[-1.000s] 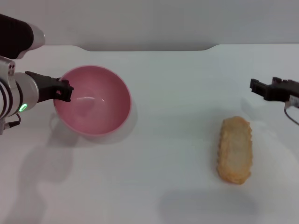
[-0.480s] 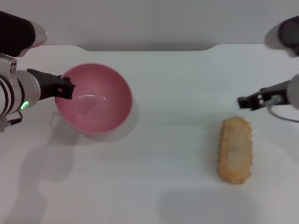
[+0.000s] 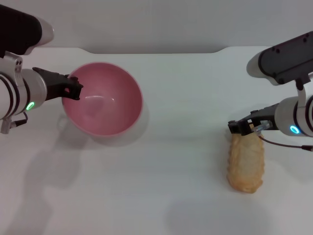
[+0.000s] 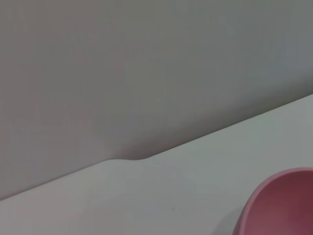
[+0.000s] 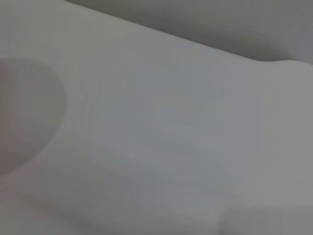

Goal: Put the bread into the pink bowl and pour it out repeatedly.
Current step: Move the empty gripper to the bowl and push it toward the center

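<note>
Ridged golden bread (image 3: 246, 164) (lying flat), right gripper (image 3: 238, 128) jaws' state unclear

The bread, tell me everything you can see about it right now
The bread is an elongated toy loaf with an orange-golden crust, bumpy ridged edges and a paler tan face turned up. It lies flat on the white table, on the robot's right side, its long axis running away from the robot, far from the pink bowl at the left. The right claw is at its far end, overlapping that end in the head view; whether it touches the loaf cannot be told.
</note>
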Tool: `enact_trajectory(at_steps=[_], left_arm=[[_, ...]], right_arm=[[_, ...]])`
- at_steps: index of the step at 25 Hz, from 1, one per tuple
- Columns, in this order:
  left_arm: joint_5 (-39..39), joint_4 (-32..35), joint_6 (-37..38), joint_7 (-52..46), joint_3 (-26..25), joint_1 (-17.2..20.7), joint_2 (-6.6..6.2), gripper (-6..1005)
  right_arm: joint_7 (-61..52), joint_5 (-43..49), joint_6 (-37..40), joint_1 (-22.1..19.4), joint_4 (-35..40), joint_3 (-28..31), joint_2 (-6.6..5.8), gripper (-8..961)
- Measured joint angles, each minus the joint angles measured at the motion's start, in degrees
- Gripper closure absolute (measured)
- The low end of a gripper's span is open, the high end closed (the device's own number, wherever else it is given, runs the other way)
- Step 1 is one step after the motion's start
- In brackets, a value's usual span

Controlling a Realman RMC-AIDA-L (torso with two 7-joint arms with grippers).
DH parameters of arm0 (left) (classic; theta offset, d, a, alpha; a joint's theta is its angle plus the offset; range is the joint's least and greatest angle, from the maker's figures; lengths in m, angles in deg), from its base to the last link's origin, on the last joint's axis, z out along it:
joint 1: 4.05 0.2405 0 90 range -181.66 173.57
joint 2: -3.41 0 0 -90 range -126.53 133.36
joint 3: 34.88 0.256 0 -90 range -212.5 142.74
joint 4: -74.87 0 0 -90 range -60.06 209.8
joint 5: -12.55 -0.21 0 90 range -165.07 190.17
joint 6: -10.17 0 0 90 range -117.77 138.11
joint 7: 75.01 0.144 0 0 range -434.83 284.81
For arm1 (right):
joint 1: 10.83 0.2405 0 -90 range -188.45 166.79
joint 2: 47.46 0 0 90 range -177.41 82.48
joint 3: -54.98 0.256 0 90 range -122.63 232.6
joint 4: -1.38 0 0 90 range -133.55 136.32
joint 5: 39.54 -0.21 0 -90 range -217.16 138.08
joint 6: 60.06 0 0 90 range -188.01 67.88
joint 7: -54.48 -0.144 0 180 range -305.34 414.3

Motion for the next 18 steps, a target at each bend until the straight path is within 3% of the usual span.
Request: enact_trajectory(at_steps=[18], left_arm=[[0.0, -0.4, 0.1, 0.0, -0.1, -0.7, -0.01, 949]], right_arm=[[-4.8, 3.0, 3.5, 0.4, -4.7, -2.1, 0.0, 393]])
